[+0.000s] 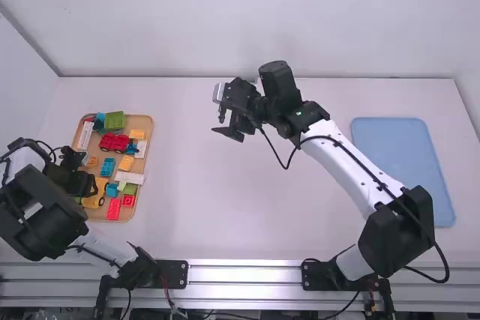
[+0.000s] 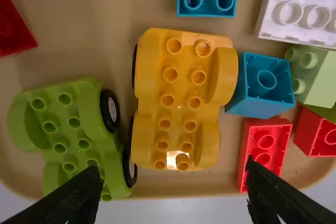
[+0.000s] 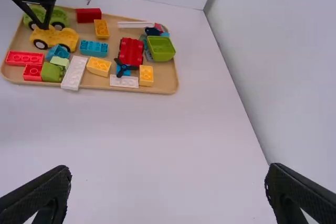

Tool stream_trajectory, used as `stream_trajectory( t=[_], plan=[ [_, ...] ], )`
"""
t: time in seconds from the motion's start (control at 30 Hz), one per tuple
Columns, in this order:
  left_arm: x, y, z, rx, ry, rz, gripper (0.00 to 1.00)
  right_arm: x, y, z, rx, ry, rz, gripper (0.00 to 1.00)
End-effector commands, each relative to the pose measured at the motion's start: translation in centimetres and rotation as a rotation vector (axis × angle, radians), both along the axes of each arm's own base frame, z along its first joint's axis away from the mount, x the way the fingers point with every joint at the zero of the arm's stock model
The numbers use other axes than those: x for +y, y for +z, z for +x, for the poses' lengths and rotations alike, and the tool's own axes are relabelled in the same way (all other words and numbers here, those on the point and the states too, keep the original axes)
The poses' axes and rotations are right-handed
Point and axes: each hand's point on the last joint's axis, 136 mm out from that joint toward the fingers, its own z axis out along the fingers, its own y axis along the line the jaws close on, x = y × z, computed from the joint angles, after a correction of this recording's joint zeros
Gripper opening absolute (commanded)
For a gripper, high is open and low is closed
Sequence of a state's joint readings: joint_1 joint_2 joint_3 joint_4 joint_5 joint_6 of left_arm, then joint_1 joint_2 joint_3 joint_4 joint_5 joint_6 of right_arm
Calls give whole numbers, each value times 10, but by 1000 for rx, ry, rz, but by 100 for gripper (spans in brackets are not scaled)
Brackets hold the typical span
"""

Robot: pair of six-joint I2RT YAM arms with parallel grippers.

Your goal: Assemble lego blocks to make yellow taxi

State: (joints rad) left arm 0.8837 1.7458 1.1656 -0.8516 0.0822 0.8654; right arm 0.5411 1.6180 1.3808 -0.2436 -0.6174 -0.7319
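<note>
My left gripper (image 1: pixel 91 184) is over the left part of the wooden tray, at the yellow car base (image 1: pixel 96 194). In the left wrist view the left gripper (image 2: pixel 173 195) stands open above the yellow car base (image 2: pixel 178 98), with a green car base (image 2: pixel 73 135) beside it. Yellow bricks (image 3: pixel 98 66) lie among the others in the right wrist view. Out over the middle of the table, far from the tray, is my right gripper (image 1: pixel 226 134); in its own wrist view the right gripper (image 3: pixel 168 192) is open with bare table between its fingers.
The wooden tray (image 1: pixel 149 127) at the left holds several bricks, a red car base (image 1: pixel 114 142) and a green bin-like piece (image 1: pixel 115 120). A blue flat plate (image 1: pixel 405 162) lies at the right, beyond the right arm's links.
</note>
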Motion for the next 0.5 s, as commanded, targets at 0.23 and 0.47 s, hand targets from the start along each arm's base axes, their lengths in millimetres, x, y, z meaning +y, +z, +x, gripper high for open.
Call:
stream_trajectory(
  t=[0.23, 0.47],
  plan=[
    [-11, -8, 1, -17, -29, -30, 73, 2, 10, 3, -12, -1, 15, 98],
    [-11, -19, -4, 5, -19, -4, 67, 3, 11, 3, -25, 6, 12, 99]
  ],
)
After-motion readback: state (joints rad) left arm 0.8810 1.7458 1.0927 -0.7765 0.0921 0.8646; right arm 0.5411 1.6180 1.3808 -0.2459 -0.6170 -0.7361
